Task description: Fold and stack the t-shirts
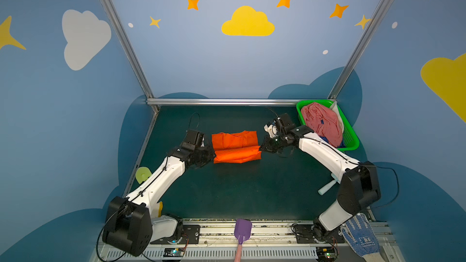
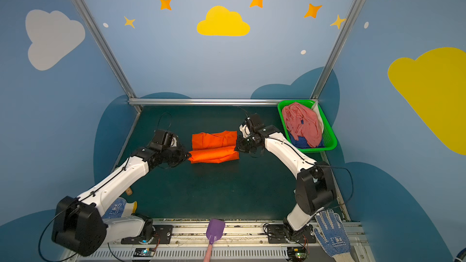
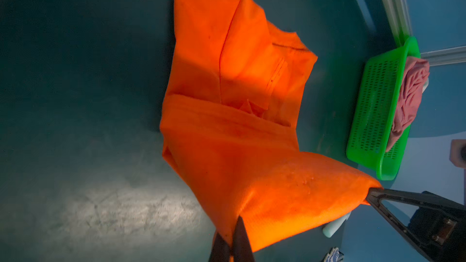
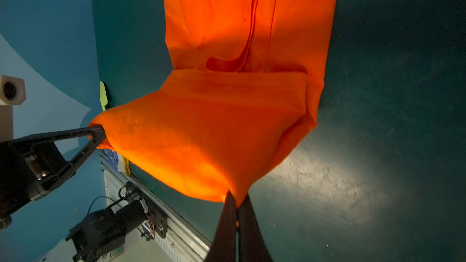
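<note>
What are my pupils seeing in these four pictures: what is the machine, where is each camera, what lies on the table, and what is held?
Two white-and-black robot arms work at a dark green table. Two pictures look down from overhead, nearly alike; two come from cameras on the arms' wrists. The left gripper and the right gripper are shut on the bright orange cloth t-shirt, each pinching one end of its near folded edge, raised. In the far right corner a green plastic mesh basket holds a dusty pink t-shirt over a dark blue one.
</note>
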Controlling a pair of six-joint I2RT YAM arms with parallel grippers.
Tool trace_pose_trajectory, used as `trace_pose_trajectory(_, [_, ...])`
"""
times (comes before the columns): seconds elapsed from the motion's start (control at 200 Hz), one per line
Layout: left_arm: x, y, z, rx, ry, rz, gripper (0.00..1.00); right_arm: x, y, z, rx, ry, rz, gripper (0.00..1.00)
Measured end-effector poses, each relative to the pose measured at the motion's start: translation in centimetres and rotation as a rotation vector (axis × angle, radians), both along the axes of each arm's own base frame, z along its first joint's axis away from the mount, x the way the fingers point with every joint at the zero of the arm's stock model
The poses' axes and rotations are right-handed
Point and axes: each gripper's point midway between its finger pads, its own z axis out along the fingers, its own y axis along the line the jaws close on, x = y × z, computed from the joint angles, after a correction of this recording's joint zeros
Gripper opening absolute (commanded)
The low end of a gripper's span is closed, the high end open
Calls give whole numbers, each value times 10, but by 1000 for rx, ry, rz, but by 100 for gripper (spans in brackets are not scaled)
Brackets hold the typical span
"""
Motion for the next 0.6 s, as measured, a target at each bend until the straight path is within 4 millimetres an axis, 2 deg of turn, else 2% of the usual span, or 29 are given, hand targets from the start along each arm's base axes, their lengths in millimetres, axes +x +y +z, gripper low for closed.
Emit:
trace_pose_trajectory(0.15, [41, 4, 11, 6, -23, -8, 6, 41, 7, 3, 4, -16, -7, 0])
trace_pose_trajectory(0.28, [74, 4, 7, 6, -20, -28, 8, 76, 15, 2, 20, -23, -3, 0])
trace_pose_trajectory(0.385, [98, 4, -6, 0, 5, -48, 8, 102, 19, -4, 37, -13, -1, 0])
trace_pose_trajectory(0.466, [117, 4, -19, -6, 25, -59, 9, 121, 19, -17, 43, 6, -5, 0])
trace_pose_trajectory(0.601, [145, 4, -41, -21, 56, -72, 10, 141, 15, -41, 46, 53, -20, 0])
